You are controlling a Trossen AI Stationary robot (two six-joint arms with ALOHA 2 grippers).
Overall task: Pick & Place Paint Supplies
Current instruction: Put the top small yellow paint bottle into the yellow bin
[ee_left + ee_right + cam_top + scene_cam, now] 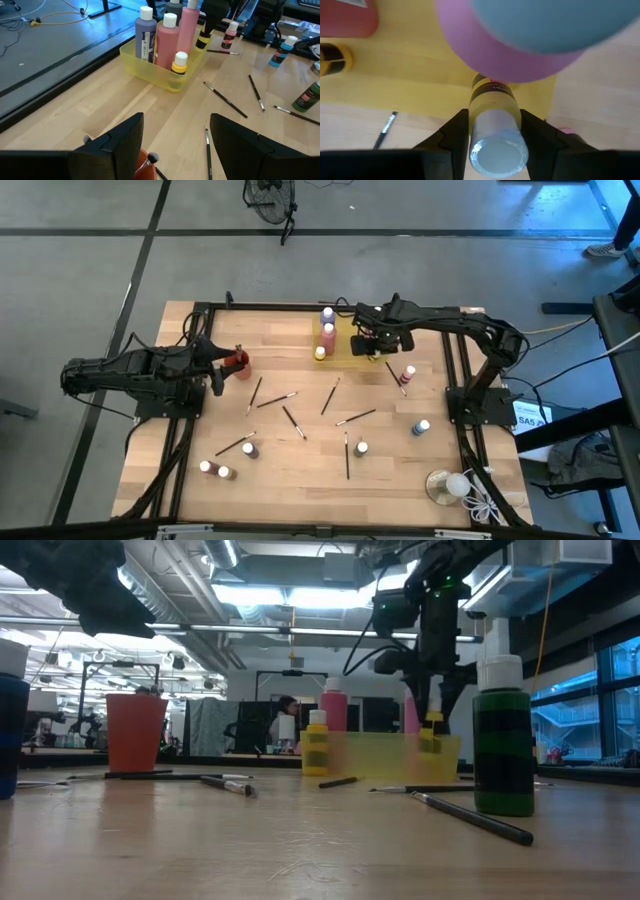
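A: Right gripper (495, 135) first. Fingers clenched on a small yellow paint bottle (496, 117), white cap toward the wrist camera, held over the yellow tray (352, 346) at the far middle of the table (300, 470).

B: Agreed. Low view shows the yellow bottle hanging under the gripper at the tray's right end, bottom about level with the tray rim. Touching the tray floor or not, can't tell.

A: Tray contents: purple bottle (145, 34), two pink bottles (168, 41), and a small yellow one (178, 67) at the near corner, all upright with white caps.

B: Left gripper (175, 145)?

A: Left side of the table, fingers spread apart, nothing between them. Red cup (237, 361) just by its tip.

B: Loose stuff on the wood?

A: Paintbrushes (331, 396) scattered across the middle, lying flat at mixed angles. Blue bottle (422, 427) and small pink bottle (408, 374) on the right side. Green bottle (503, 736) upright, close to the low camera. More small capped bottles near the front left.

B: Clear round dish with a white ball (450, 485) at the front right corner, cord beside it.
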